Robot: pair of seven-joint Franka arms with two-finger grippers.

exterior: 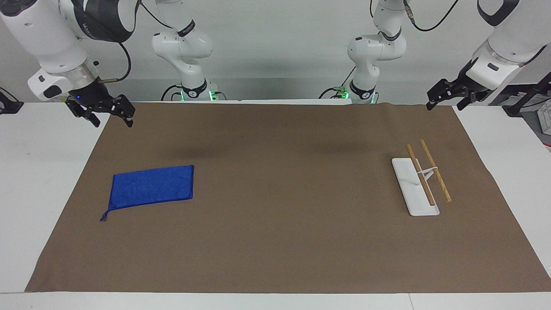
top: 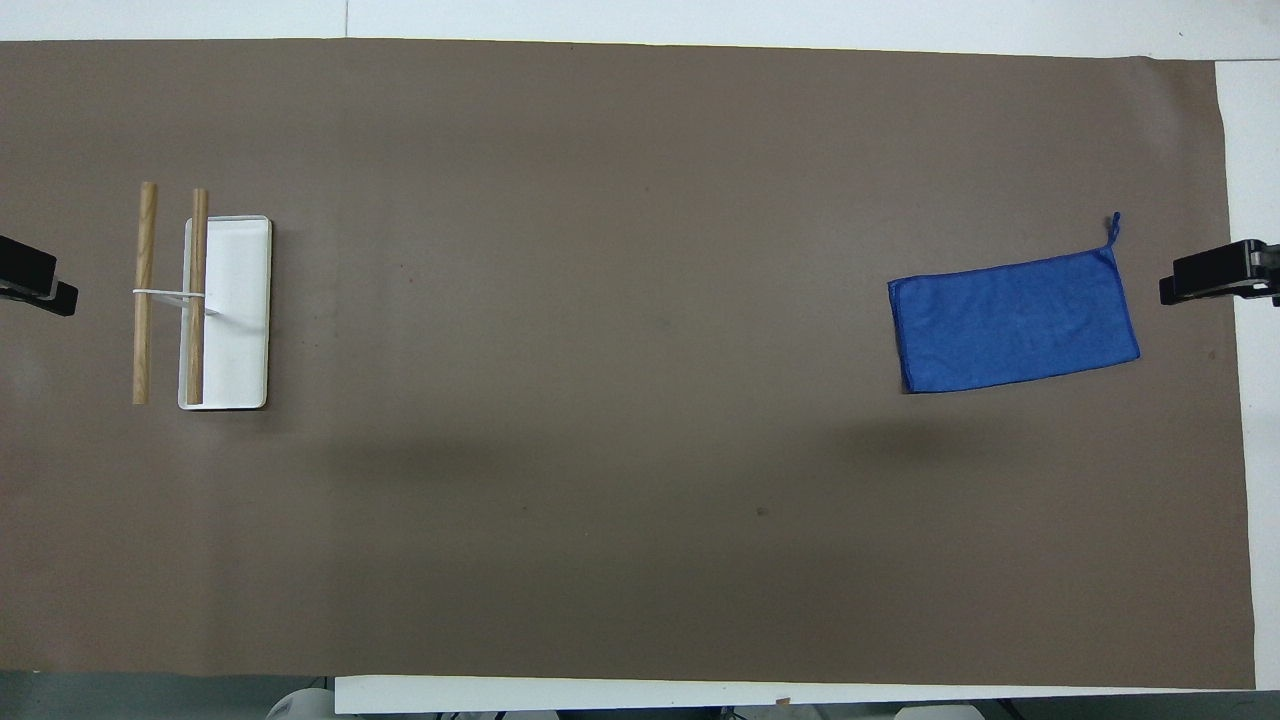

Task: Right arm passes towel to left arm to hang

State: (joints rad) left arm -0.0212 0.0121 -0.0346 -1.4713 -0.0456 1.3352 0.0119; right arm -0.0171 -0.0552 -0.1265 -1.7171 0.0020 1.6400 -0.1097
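Observation:
The royal-blue towel (exterior: pixel 150 187) lies flat on the brown mat toward the right arm's end of the table. It also shows in the overhead view (top: pixel 1015 320), with its loop tag (top: pixel 1113 225) at the corner farthest from the robots. My right gripper (exterior: pixel 112 119), with the blue wrist light, hangs open and empty in the air over the mat's edge at that end, apart from the towel; its tip shows in the overhead view (top: pixel 1210 285). My left gripper (exterior: pixel 447 102) hangs open and empty over the mat's edge at the left arm's end (top: pixel 35 285).
A towel rack (exterior: pixel 416 189) with a white flat base and two wooden bars stands on the mat toward the left arm's end (top: pixel 228 312). The brown mat (exterior: pixel 275 241) covers most of the white table.

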